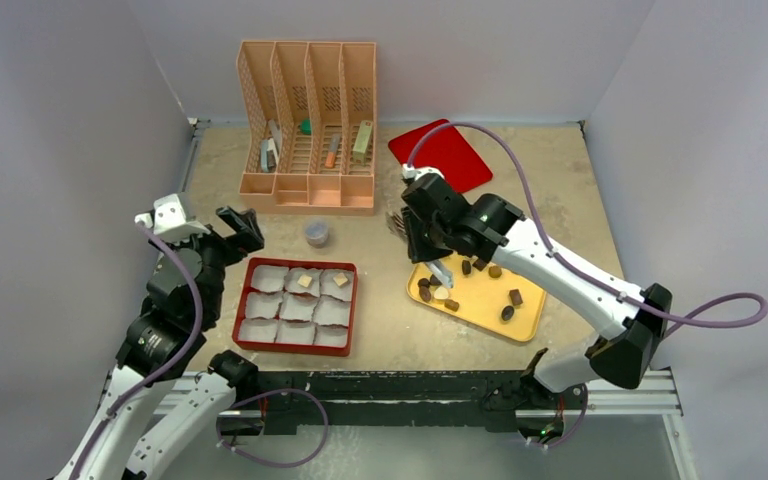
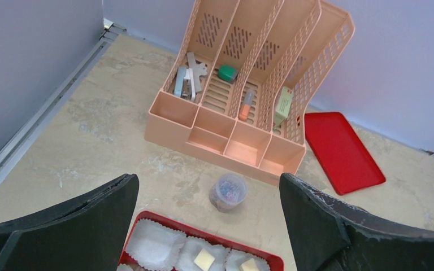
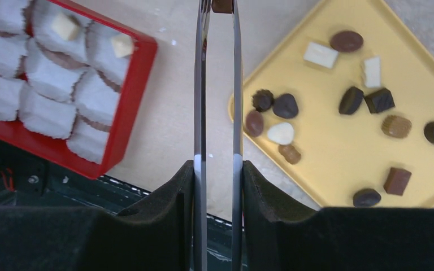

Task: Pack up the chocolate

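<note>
Sandy table (image 1: 380, 300) holds a red box (image 3: 133, 101) with two pale chocolates (image 3: 65, 25) in its paper cups (image 3: 45, 113), and a yellow tray (image 3: 333, 152) with most of the chocolate (image 3: 285, 105). My right fingers (image 3: 164, 209) are clamped on tongs (image 3: 202, 113) that pinch a brown piece (image 3: 221, 5) at their tip. My left fingers (image 2: 90, 220) are wide apart, holding nothing, near the box's far edge.
</note>
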You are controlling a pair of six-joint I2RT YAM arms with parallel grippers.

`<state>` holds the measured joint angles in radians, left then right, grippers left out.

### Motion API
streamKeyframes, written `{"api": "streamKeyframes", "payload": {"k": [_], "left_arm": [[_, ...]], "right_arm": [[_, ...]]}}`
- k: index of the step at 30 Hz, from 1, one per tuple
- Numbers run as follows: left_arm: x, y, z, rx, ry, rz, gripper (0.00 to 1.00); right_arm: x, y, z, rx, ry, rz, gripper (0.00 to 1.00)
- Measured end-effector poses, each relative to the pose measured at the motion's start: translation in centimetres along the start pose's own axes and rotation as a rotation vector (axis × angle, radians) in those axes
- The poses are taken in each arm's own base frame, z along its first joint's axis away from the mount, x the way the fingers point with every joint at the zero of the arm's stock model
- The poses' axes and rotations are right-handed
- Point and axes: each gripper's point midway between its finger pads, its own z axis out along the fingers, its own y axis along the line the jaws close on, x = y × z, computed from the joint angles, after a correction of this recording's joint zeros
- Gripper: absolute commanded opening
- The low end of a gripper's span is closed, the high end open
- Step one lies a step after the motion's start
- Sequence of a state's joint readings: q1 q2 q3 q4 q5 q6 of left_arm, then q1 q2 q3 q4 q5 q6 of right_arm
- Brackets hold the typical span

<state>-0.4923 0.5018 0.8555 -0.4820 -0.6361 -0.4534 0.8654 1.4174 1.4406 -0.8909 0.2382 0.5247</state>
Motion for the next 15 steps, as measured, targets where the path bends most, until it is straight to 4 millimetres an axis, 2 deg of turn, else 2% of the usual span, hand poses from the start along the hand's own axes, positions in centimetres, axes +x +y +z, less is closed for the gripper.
{"api": "streamKeyframes", "payload": {"k": [6,15], "left_arm": [[-2.6,0.0,-1.0,0.007,-0.056,-0.048,0.95],[-4.9,0.6,-2.2,-0.009,-0.110,-0.097,0.95]], "right_arm": [[-1.9,5.3,0.1,-0.092,-0.042,-0.082,0.22],[-1.8,14.1,2.4,-0.226,-0.032,-0.237,0.23]]}}
